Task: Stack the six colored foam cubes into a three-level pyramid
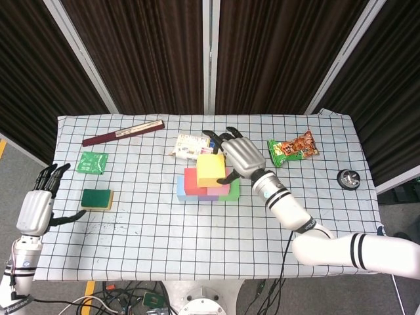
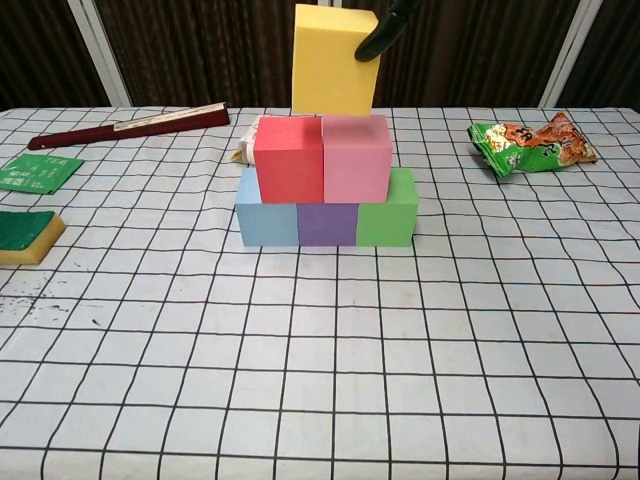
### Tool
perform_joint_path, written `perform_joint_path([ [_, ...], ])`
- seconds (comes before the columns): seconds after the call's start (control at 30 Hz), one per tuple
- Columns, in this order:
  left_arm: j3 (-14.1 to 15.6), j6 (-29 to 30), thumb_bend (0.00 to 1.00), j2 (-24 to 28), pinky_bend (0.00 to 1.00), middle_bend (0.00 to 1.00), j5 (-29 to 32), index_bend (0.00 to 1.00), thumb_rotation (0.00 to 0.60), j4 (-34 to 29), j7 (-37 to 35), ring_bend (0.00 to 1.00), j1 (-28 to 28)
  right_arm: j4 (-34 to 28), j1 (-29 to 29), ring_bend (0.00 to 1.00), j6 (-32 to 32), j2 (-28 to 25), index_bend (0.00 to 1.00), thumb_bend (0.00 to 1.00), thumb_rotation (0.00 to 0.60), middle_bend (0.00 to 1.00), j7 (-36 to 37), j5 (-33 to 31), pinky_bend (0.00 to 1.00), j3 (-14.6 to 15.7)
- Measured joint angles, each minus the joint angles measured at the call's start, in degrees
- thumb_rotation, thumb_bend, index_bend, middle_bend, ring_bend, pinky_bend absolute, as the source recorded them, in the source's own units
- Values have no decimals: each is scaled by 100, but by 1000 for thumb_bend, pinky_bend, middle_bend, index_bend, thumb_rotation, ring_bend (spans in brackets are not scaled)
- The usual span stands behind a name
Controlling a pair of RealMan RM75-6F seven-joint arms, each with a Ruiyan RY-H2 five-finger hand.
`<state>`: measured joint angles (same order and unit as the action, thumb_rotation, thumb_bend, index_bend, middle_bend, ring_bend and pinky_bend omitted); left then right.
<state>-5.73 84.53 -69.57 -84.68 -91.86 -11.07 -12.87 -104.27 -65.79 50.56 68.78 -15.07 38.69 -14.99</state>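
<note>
Centre frame: two levels built, yellow cube (image 2: 334,60) clamped in right hand (image 1: 239,156), lowered nearly onto red cube (image 2: 288,158) and pink cube (image 2: 355,156). Release pending. Left hand (image 1: 37,209) idle lower left, fingers apart.

Green sponge (image 1: 96,198), snack bag (image 1: 293,147), closed fan (image 1: 123,132), green packet (image 1: 92,162).

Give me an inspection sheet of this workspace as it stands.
Surface: table under a checked cloth.
Job's things: blue, purple, green cubes in a row; red and pink on them; yellow cube at the top.
Clutter: sponge, green packet, snack bag, dark red stick, small carton.
Hands: right hand holds the yellow cube; left hand off the table edge, fingers apart.
Cables: bundle under the table.
Surroundings: dark curtains.
</note>
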Motion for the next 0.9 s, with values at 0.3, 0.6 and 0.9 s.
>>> perform_joint_path([
  [0.3,-34,-10,0,5,48,93,-53,52,600,48,-155,3,-8,42,-125,166,107,110,0,191,600,658,-401,-252,0,16],
  [0.6,-82,-30,0,61,48,94,51,51,600,29,-87,3,26,111,-372,166,158,350,0,188,600,658,-793,-584,0,15],
  [0.9,-91,-115,0,30,47,94,87,52,600,76,-73,2,14,306,-375,166,149,551,0,187,600,657,-816,-469,0,37],
])
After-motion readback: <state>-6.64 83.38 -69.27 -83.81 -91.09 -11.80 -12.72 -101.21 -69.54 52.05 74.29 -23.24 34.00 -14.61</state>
